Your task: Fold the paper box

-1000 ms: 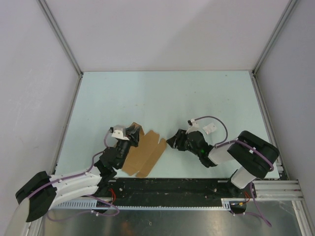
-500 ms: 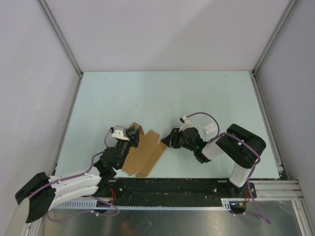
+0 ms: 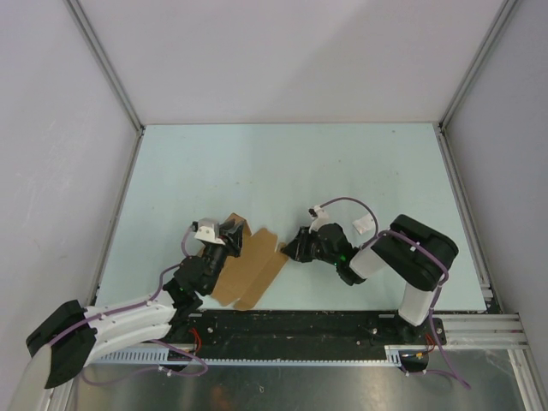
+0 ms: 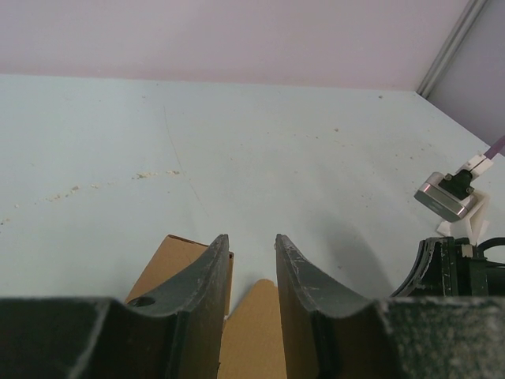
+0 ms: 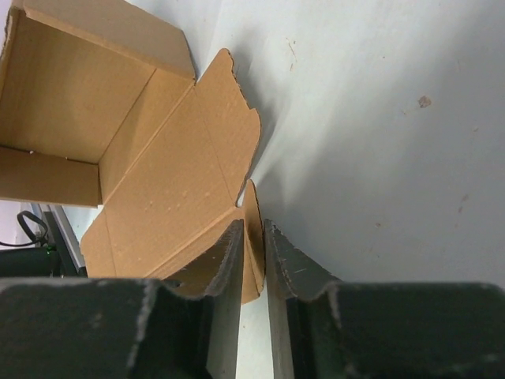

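Observation:
The paper box [image 3: 253,270] is a tan die-cut sheet lying near the table's front edge, with one end folded up into walls [image 5: 71,95]. My left gripper [image 3: 233,228] sits at that raised far-left end. In the left wrist view its fingers [image 4: 252,241] stand apart, with a rounded tab [image 4: 254,324] lying below the gap and a panel [image 4: 170,264] behind the left finger. My right gripper [image 3: 286,249] is at the sheet's right edge. In the right wrist view its fingers [image 5: 253,225] are pinched on a small side tab [image 5: 254,213] of the box.
A small white object [image 3: 366,224] lies on the table behind the right arm. A black rail [image 3: 300,325] runs along the near edge. Grey walls with metal posts [image 3: 103,64] enclose the pale blue table [image 3: 282,163].
My right gripper has moved left up to the box's right edge and now pinches its side tab. The left arm and the sheet have stayed put.

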